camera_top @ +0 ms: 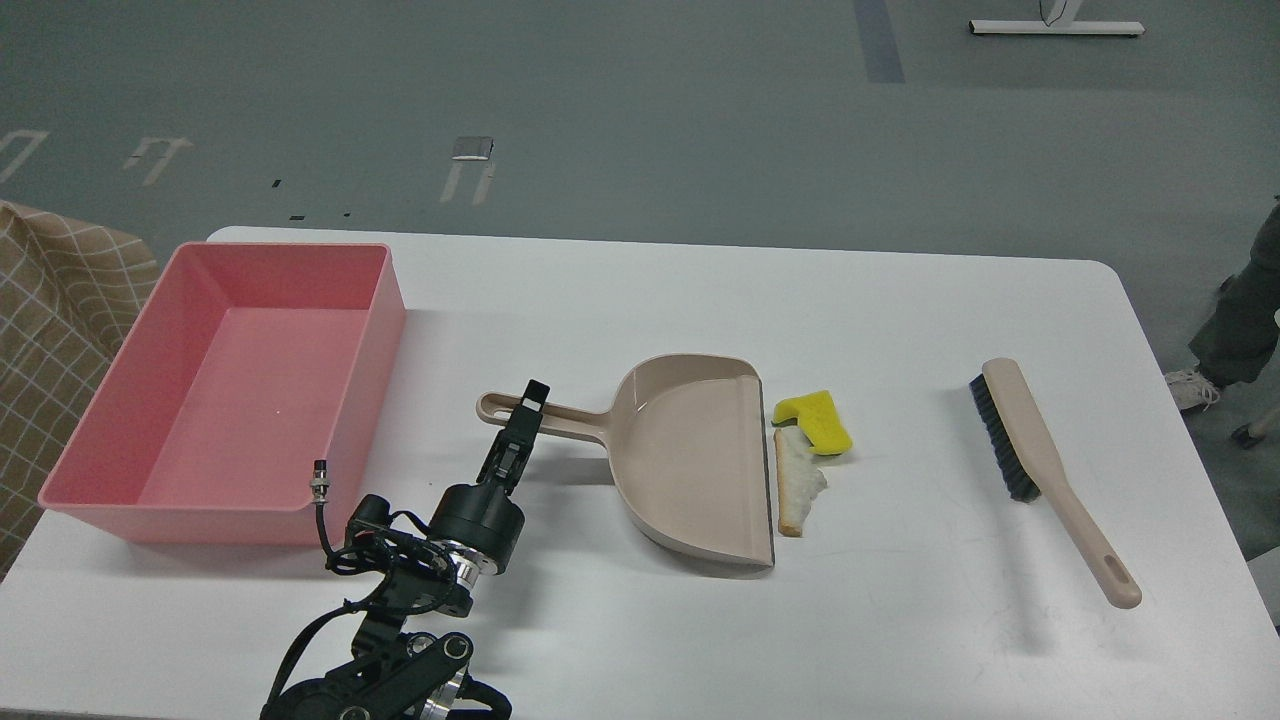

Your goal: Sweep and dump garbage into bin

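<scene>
On the white table (pixel 640 310), a beige dustpan (pixel 690 460) lies flat with its handle pointing left and its wide lip facing right. Just beside that lip sit the two scraps of garbage: a yellow sponge chunk (pixel 818 418) and, touching its near side, a torn bread slice (pixel 797 482) that runs along the lip. The pink bin (pixel 170 470) stands at the table's left side, well apart from the scraps. The left gripper (pixel 532 398) reaches over the dustpan handle; it is seen edge-on and dark, so I cannot tell how far its fingers are parted or whether they hold the handle. A beige brush (pixel 1040 465) with dark bristles lies to the right, well apart from the dustpan. The right arm is out of view.
</scene>
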### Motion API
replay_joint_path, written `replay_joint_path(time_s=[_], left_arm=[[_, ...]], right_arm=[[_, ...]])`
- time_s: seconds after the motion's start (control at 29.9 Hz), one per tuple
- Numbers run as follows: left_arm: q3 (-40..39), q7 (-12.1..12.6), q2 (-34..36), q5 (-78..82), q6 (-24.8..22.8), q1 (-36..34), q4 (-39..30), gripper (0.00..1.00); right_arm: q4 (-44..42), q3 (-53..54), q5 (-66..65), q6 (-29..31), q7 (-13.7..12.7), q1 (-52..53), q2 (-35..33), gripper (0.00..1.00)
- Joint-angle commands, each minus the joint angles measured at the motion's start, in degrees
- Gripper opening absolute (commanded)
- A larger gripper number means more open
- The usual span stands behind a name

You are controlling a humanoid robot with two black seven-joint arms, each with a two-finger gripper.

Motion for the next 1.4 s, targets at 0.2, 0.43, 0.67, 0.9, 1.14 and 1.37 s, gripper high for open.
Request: replay_joint_path(time_s=[0.2, 0.43, 0.67, 0.9, 1.14, 1.37], left_arm=[[0.10, -0.01, -0.16, 0.01, -0.02, -0.32, 0.02, 0.09], [0.45, -0.01, -0.16, 0.01, -0.02, -0.41, 0.02, 0.09], [0.45, 0.08, -0.24, 0.01, -0.02, -0.85, 0.02, 0.09], [0.45, 0.08, -0.33, -0.08, -0.02, -0.94, 0.02, 0.10], [0.45, 0.08, -0.51, -0.08, -0.02, -0.85, 0.02, 0.10], [0.45, 0.08, -0.24, -0.08, -0.02, -0.85, 0.02, 0.10]], right_arm=[[0.03, -0.46, -1.23, 0.00, -2.45, -3.37, -10.94, 0.99], [0.12, -5.98, -1.49, 0.00, -2.81, -11.62, -22.61, 0.99], [0.12, -13.02, -6.14, 0.00, -2.81, -19.89, -29.93, 0.99], [0.12, -18.82, -15.81, 0.00, -2.54, -23.33, -33.36, 0.97], [0.20, -26.72, -17.93, 0.00, -2.19, -19.30, -32.92, 0.97], [0.20, -37.36, -18.98, 0.00, -1.66, -10.24, -31.61, 0.97]])
